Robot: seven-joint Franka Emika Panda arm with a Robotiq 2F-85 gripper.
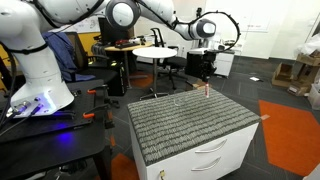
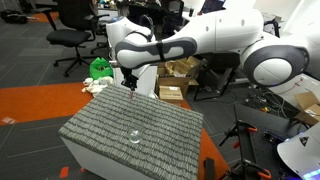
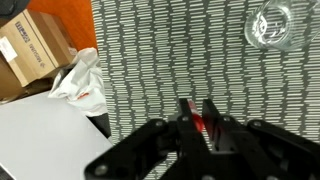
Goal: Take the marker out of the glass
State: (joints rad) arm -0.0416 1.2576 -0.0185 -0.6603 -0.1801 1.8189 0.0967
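My gripper (image 3: 199,118) is shut on the red marker (image 3: 198,124), which shows between the fingers in the wrist view. In both exterior views the gripper (image 1: 205,80) (image 2: 130,84) holds the marker (image 1: 206,91) (image 2: 131,89) upright above the far edge of the striped grey mat. The clear glass (image 3: 271,24) stands empty on the mat, apart from the gripper. It also shows faintly in both exterior views (image 2: 134,135) (image 1: 176,101).
The striped mat (image 1: 190,125) covers a white drawer cabinet (image 1: 215,157). Beyond its edge lie a cardboard box (image 3: 35,50), crumpled white cloth (image 3: 80,80) and a white surface (image 3: 40,140). Office chairs, a round table and boxes stand further off.
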